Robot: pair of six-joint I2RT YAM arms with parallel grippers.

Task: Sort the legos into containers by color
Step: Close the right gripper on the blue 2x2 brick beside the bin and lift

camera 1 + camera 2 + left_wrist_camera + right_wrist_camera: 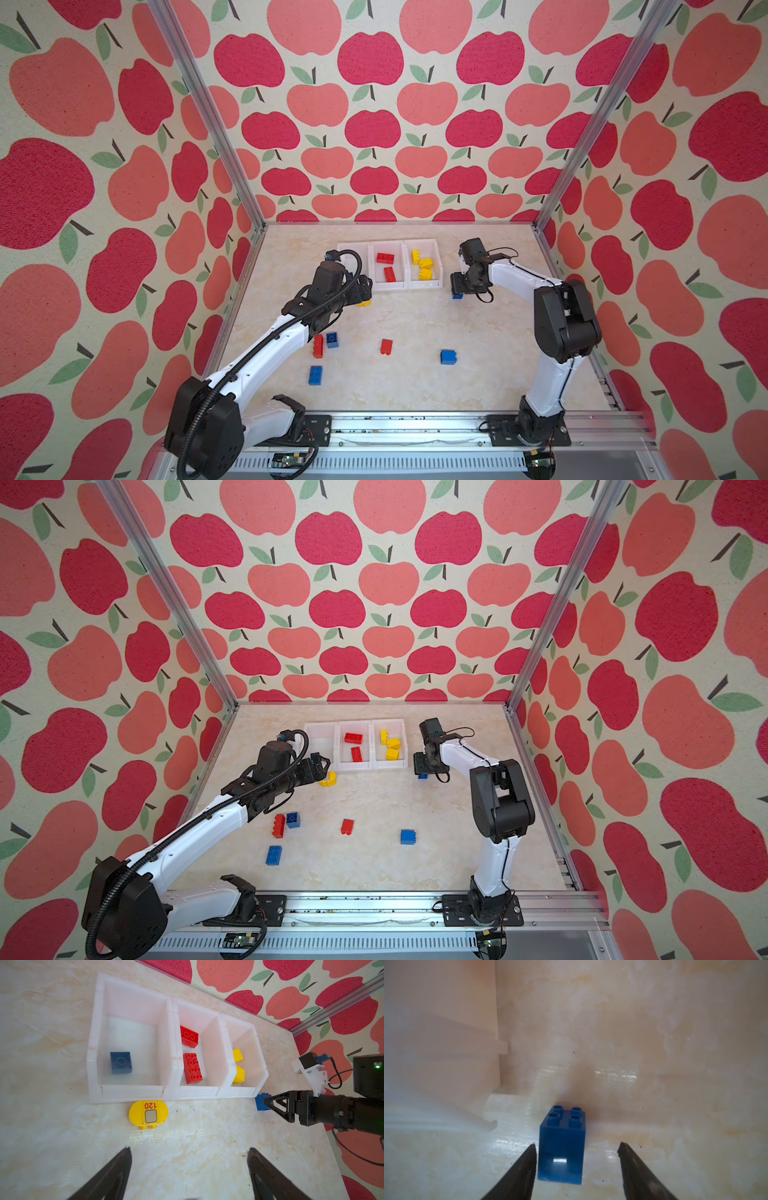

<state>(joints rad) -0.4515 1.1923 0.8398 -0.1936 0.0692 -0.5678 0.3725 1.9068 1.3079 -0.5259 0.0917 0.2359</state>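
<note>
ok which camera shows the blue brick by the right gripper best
Right wrist view: the blue brick is close up, studs visible, between the right gripper's open jaws. Left wrist view shows it partly behind a finger; both top views show a sliver under the gripper.

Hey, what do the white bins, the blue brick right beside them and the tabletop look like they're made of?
White bins: probably moulded plastic, milky with a soft sheen and rounded rims.
Blue brick: hard glossy plastic, with a crisp light reflection on its side and moulded studs.
Tabletop: smooth, semi-glossy marble pattern with streaky highlights; stone or printed laminate, cannot tell.
</note>
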